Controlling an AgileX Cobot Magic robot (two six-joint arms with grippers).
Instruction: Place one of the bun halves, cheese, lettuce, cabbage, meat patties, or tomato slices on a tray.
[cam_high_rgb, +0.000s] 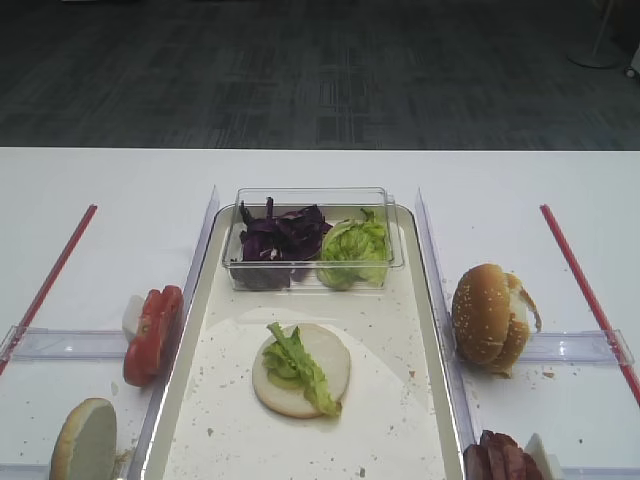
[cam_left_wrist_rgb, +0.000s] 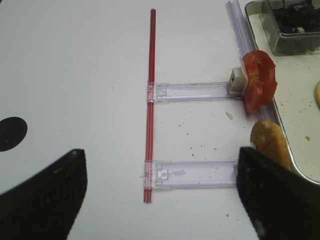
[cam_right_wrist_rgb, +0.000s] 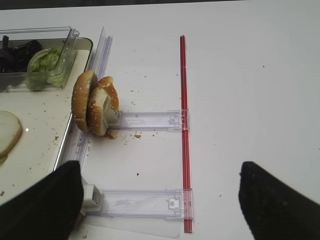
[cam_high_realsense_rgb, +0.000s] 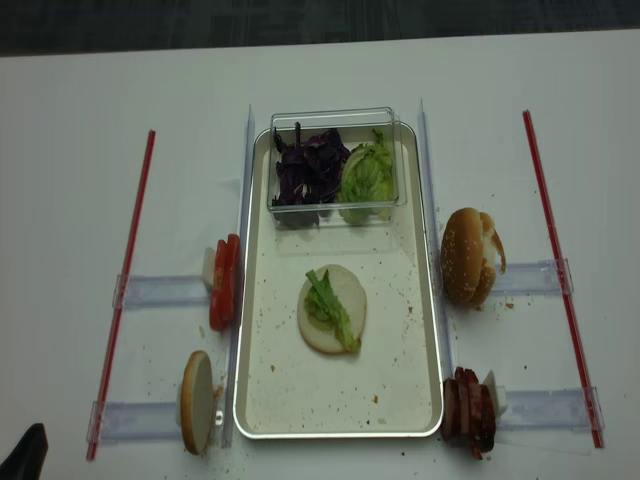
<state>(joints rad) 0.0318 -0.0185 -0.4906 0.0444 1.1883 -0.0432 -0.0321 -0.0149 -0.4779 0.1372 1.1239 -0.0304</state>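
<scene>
The metal tray (cam_high_rgb: 182, 352) holds a pale bun half (cam_high_rgb: 323, 372) with a lettuce strip (cam_high_rgb: 298, 365) lying on it. Cabbage (cam_high_rgb: 280, 238) and more lettuce (cam_high_rgb: 352, 250) fill a clear tub. Tomato slices (cam_high_rgb: 153, 333) and a pale bun half (cam_high_rgb: 85, 440) stand left of the tray. Sesame bun halves (cam_high_rgb: 490, 317) and meat patties (cam_high_rgb: 497, 460) stand to its right. No cheese is in view. My left gripper (cam_left_wrist_rgb: 160, 195) hangs open over the table left of the tray. My right gripper (cam_right_wrist_rgb: 160, 200) is open over the table on the right, holding nothing.
Red strips (cam_high_rgb: 585, 290) (cam_high_rgb: 50, 275) and clear plastic rails (cam_right_wrist_rgb: 150, 120) (cam_left_wrist_rgb: 195, 91) lie on the white table on both sides of the tray. The clear tub (cam_high_rgb: 312, 196) takes up the tray's far end. Crumbs dot the tray floor.
</scene>
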